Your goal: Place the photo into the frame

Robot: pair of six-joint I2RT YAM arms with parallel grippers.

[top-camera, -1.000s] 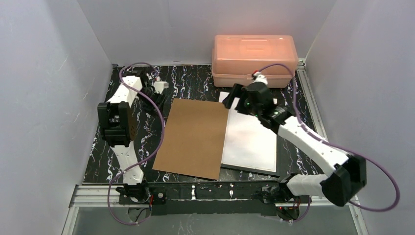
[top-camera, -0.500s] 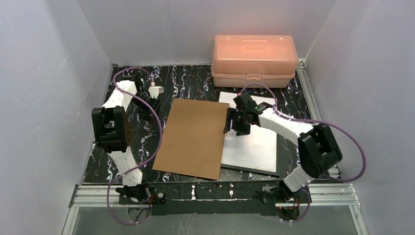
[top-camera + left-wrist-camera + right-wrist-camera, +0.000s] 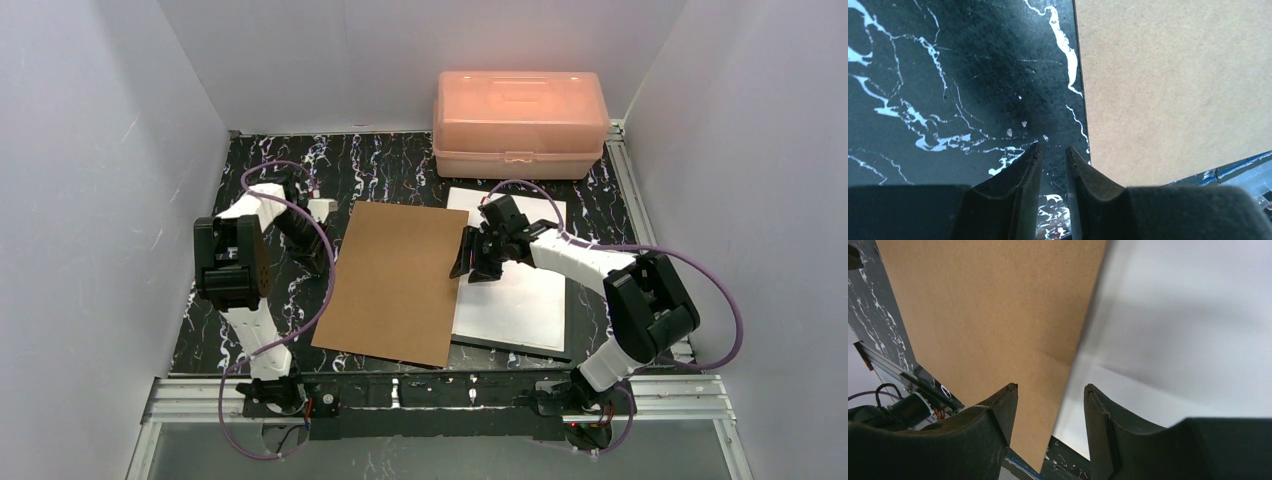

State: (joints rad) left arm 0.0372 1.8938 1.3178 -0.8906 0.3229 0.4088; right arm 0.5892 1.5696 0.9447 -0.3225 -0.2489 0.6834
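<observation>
Brown fibreboard fills the middle of the top view: the backing board (image 3: 395,283) lies on the black marbled table (image 3: 390,160), and its right edge overlaps the left edge of the photo (image 3: 520,300). We see the photo only as a plain white sheet, right of centre, lying on the frame (image 3: 510,346), whose thin black border shows along the sheet's lower and right sides. The right gripper (image 3: 468,262) sits low at the board's right edge. In its wrist view the jaws stand moderately apart, one finger over the board and the other over the white sheet, and we see nothing clamped between them. The left gripper (image 3: 318,264) hangs just left of the board over bare table, its jaws drawn to a narrow slit and holding nothing. At upper right, the pink box (image 3: 520,122) stands behind the frame.
</observation>
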